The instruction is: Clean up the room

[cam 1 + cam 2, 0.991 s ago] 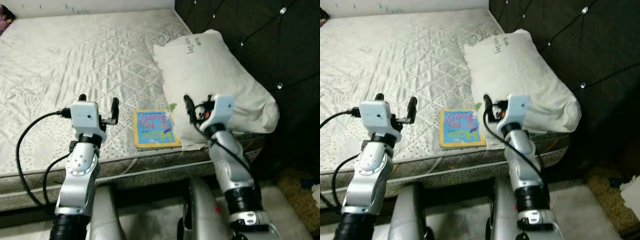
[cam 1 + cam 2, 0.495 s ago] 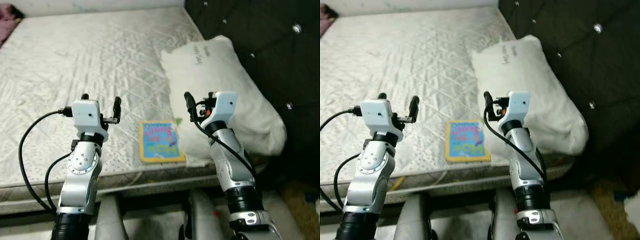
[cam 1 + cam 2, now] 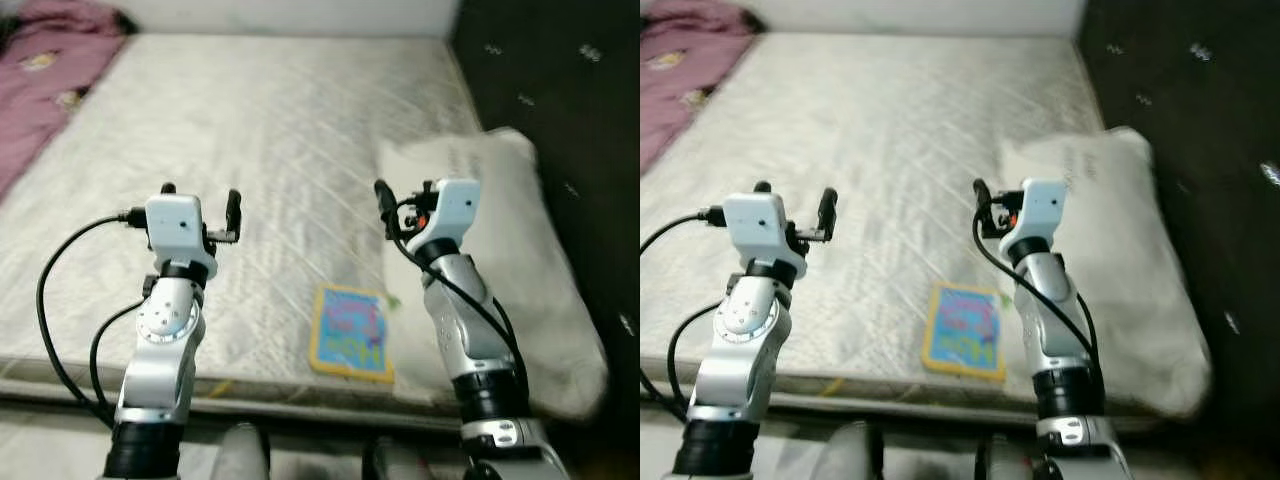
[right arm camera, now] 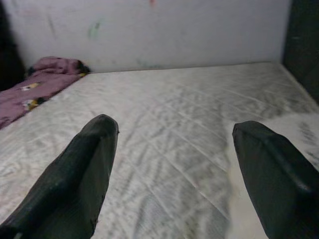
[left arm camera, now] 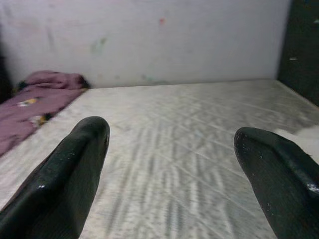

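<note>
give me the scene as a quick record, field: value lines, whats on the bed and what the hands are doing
surface: bare quilted mattress
book: colourful book lying flat near the mattress's front edge, beside the pillow
pillow: white pillow at the robot's right, against the dark headboard
blanket: purple blanket at the far left of the mattress
left hand: left hand raised over the mattress, open, holding nothing
right hand: right hand raised near the pillow, open, holding nothing
task state: book not yet picked up

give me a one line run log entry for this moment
left gripper: open, raised over mattress | right gripper: open, raised beside pillow | book: flat near mattress edge, untouched
</note>
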`<state>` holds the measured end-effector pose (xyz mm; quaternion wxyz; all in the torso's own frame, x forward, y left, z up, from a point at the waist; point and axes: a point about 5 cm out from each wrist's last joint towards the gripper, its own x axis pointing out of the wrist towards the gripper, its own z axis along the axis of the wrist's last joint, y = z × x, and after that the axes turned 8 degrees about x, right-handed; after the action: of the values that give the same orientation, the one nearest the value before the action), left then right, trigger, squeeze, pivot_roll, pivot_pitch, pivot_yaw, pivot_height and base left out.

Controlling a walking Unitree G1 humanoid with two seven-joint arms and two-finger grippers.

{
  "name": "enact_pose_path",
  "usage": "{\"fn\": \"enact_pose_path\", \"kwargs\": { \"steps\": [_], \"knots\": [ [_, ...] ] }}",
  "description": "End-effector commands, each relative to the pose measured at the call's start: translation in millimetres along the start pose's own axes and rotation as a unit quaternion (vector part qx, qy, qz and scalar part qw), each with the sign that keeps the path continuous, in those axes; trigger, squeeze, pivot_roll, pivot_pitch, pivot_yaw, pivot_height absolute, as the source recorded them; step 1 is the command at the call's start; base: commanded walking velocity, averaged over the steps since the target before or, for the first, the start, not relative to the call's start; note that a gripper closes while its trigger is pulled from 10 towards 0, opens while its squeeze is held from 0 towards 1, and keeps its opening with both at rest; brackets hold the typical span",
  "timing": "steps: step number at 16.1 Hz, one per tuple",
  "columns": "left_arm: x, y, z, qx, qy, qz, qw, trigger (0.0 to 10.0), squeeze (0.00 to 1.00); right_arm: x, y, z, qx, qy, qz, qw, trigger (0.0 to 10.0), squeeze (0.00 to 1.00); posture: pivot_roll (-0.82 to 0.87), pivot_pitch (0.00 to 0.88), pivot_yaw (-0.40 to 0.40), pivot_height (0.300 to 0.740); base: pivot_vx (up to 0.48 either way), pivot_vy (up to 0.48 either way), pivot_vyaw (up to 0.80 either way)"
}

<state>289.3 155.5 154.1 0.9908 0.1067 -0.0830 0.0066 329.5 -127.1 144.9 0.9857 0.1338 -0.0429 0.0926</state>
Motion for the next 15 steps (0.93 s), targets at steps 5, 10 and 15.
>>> {"fn": "enact_pose_path", "kwargs": {
  "steps": [5,10,15],
  "knots": [
    [-0.2,0.5,-0.7,-0.006,0.005,0.002,1.0,10.0,0.0,0.3,-0.9,0.0,-0.003,0.001,-0.006,1.0,10.0,0.0,-0.06,0.0,0.012,0.74,0.0,0.0,0.0],
    [-0.6,-0.3,-0.8,-0.009,0.006,-0.001,1.0,10.0,0.0,-0.3,-1.5,-0.7,-0.006,0.002,-0.005,1.0,10.0,0.0,-0.06,0.0,0.012,0.74,0.0,0.0,0.0],
    [-0.5,-2.3,-1.6,-0.024,0.007,-0.011,1.0,10.0,0.0,0.6,-0.5,-1.0,-0.003,0.001,-0.003,1.0,10.0,0.0,-0.06,0.0,0.01,0.74,0.0,0.096,0.0]
  ]
}}
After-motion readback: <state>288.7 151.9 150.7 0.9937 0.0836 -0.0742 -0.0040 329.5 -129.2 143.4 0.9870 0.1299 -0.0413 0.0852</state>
